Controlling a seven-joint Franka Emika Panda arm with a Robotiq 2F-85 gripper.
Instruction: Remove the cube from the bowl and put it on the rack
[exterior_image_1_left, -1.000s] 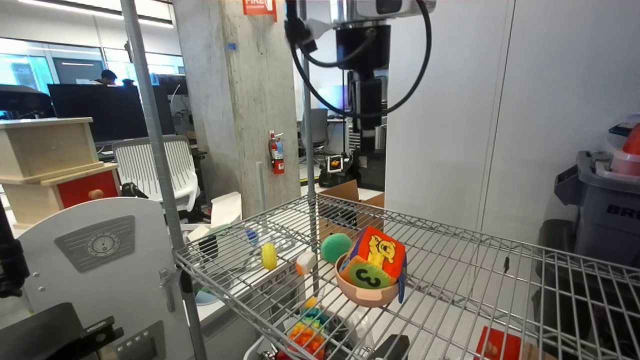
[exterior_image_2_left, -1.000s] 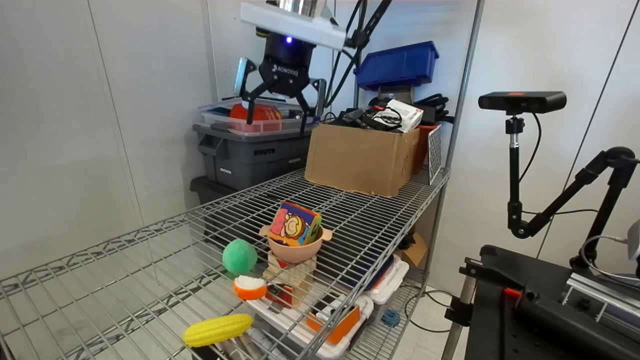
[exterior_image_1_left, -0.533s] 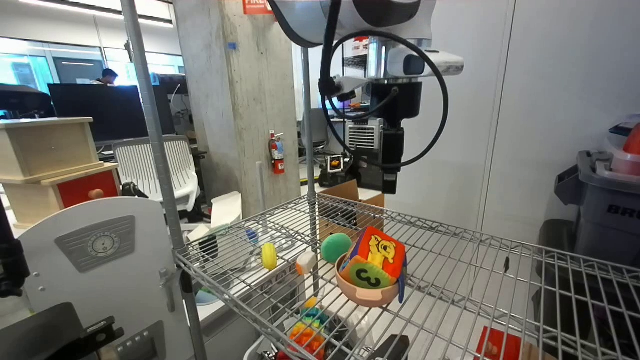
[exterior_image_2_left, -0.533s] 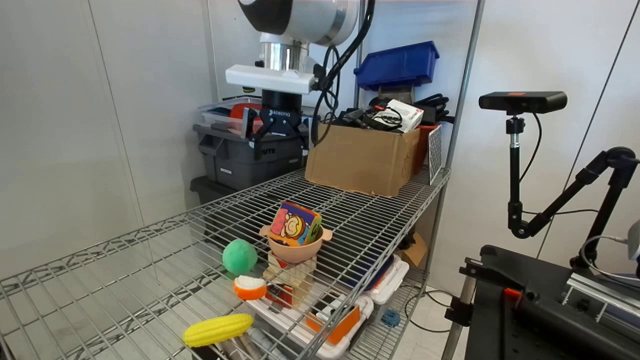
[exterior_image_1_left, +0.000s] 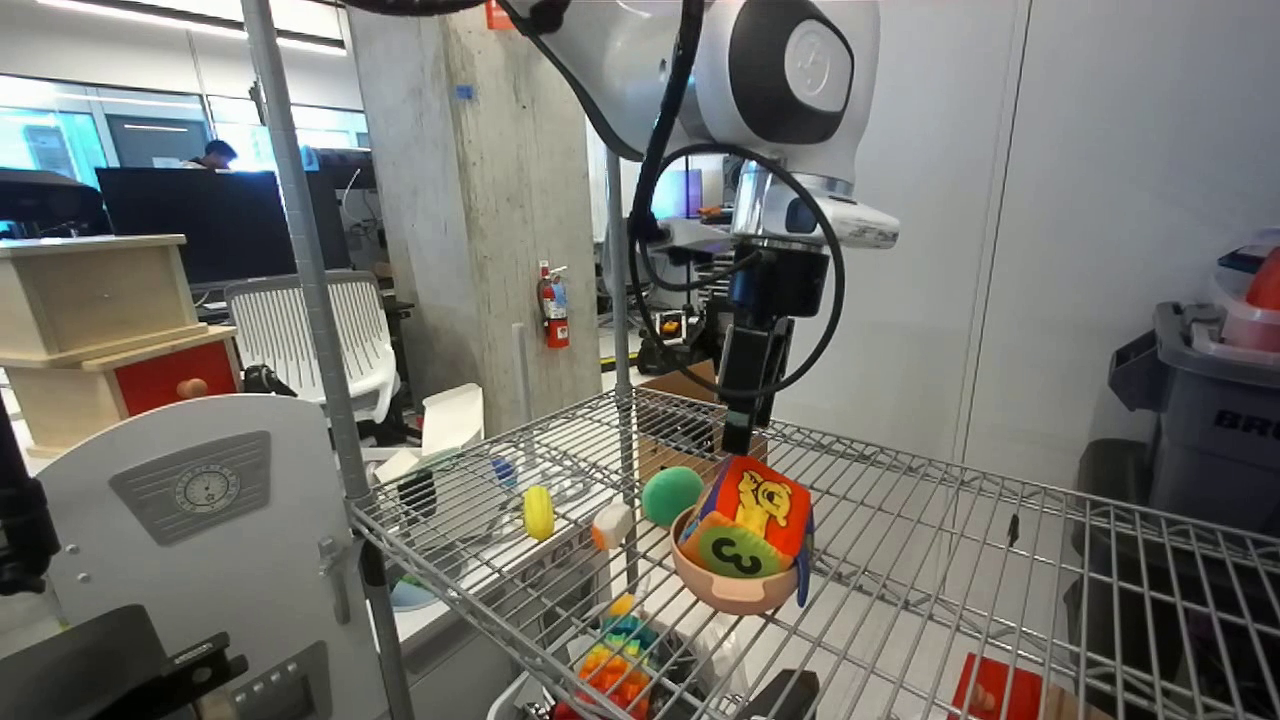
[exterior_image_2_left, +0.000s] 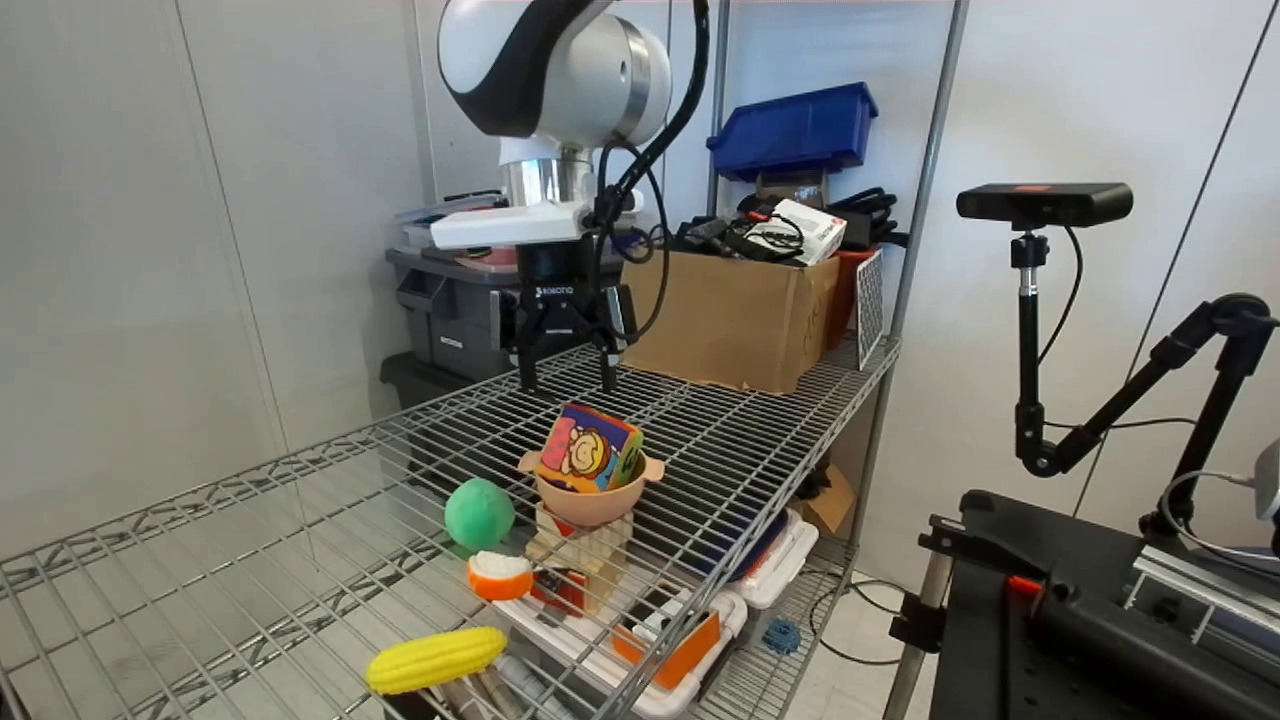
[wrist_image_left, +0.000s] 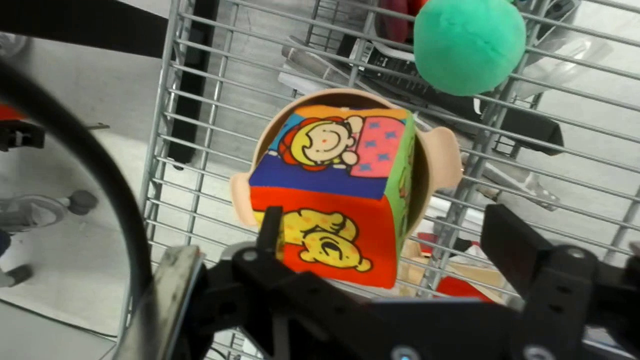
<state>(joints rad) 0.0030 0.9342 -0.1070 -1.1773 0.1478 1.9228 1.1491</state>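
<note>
In both exterior views, the underside of the multicoloured cloth cube (exterior_image_2_left: 588, 450) is hidden inside the round tan bowl (exterior_image_2_left: 598, 505), and the white-and-black robot arm (exterior_image_1_left: 800, 70) is cut off above. In the wrist view, the round green ball (wrist_image_left: 469, 47) is cropped by the upper edge, the black two-fingered gripper (wrist_image_left: 382, 220) by the lower.

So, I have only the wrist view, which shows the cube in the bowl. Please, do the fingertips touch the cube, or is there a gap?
Observer: A gap shows: in an exterior view, the gripper ends above the cube.
Operator: Thank you. Is any toy on the rack outside my picture?
Observer: Yes, in both exterior views a yellow toy corn cob lies on the rack, farther from the bowl than the green ball.
Operator: And is some big object standing on the rack?
Observer: Yes, an exterior view shows a cardboard box standing there.
</note>
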